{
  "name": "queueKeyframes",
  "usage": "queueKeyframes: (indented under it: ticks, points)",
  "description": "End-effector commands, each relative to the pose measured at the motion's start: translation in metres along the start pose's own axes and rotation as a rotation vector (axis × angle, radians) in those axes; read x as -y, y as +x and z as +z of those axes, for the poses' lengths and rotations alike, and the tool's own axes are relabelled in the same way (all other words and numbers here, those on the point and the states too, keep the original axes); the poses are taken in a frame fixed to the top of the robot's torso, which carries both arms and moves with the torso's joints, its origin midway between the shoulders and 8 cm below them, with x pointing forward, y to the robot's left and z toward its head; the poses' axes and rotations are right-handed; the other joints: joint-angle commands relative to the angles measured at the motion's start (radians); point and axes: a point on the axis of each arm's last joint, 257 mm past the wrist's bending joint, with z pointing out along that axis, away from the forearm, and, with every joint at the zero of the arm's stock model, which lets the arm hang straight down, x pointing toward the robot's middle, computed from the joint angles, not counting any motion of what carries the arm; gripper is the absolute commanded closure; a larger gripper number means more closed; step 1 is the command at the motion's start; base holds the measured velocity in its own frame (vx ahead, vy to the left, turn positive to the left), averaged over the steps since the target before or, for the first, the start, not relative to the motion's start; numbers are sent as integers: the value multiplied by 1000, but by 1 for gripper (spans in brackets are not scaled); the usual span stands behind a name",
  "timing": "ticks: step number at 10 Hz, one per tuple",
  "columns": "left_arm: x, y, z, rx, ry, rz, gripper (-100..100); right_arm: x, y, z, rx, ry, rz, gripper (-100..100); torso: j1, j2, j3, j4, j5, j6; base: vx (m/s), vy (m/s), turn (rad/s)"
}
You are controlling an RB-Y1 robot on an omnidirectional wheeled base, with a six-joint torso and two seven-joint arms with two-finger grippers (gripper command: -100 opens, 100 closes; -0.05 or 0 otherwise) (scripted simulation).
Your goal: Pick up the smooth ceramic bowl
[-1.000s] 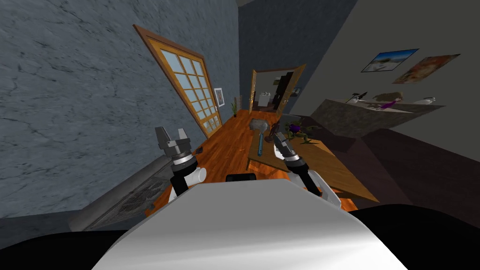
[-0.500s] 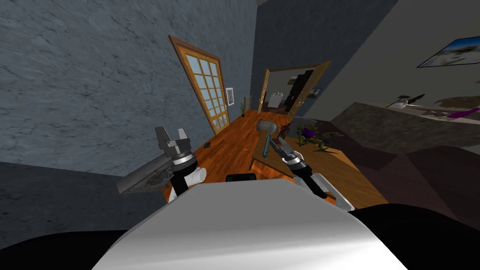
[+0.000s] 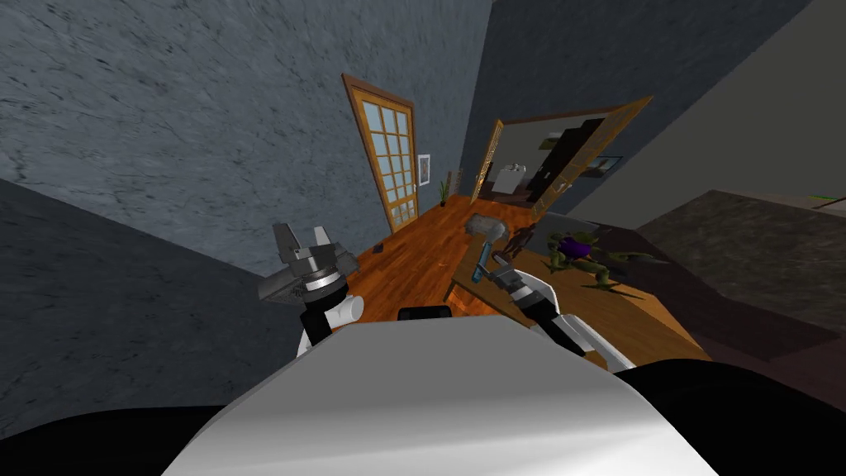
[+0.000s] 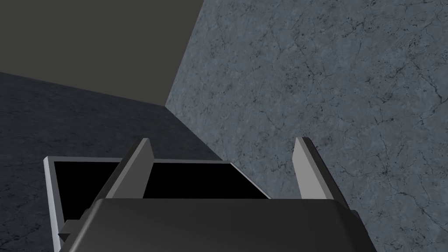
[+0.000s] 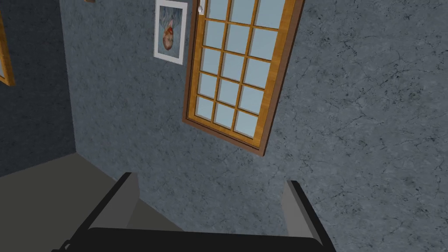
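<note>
Bowl is hard to name with certainty: the likeliest candidate is a smooth white thing on the wooden table (image 3: 636, 322), partly hidden behind the right arm. A dark figurine (image 3: 519, 240) and a green and purple toy (image 3: 578, 252) stand near it. The table lies ahead and to the robot's right. The right end effector (image 3: 496, 266) appears above the table's near corner, fingers spread wide and empty, aimed up at the wall. The white thing lies close by it. The left end effector (image 3: 304, 241), also wide and empty, is well apart toward the wall. The right arm looks nearer, but it must tip down first.
</note>
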Motion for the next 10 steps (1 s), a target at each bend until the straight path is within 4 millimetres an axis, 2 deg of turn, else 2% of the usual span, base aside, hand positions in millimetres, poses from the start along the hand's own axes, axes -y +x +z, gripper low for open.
queueKeyframes:
  ticks: [1,2,3,6,7,8,9,10]
  points:
    - [0,0,0,0,0,0,0,14,28,-11,-92,26,-52,-100,0,0,0,0,0,0,-10,-17,173]
    - [0,0,0,0,0,0,0,24,53,-25,-171,45,-93,-100,0,-1,0,0,0,-1,-9,-22,342]
    - [0,0,0,0,0,0,0,24,54,-25,-173,47,-93,-100,0,-1,-1,0,0,-1,-7,-27,113]
    - [0,0,0,0,0,0,0,55,129,-84,-426,107,-195,-100,-1,-1,-1,0,0,-1,-6,-40,277]
    - [0,0,0,0,0,0,0,56,130,-85,-432,114,-196,-100,-2,-1,-1,0,0,0,-5,-35,93]
    - [0,0,0,0,0,0,0,65,154,-110,-518,131,-224,-100,-1,-2,-1,0,0,0,-2,-29,130]
    - [0,0,0,0,0,0,0,66,154,-110,-521,136,-225,-100,-1,-2,-1,0,0,0,-3,-21,120]
    - [0,0,0,0,0,0,0,73,176,-137,-604,148,-250,-100,0,-2,-1,0,0,0,-3,-23,198]
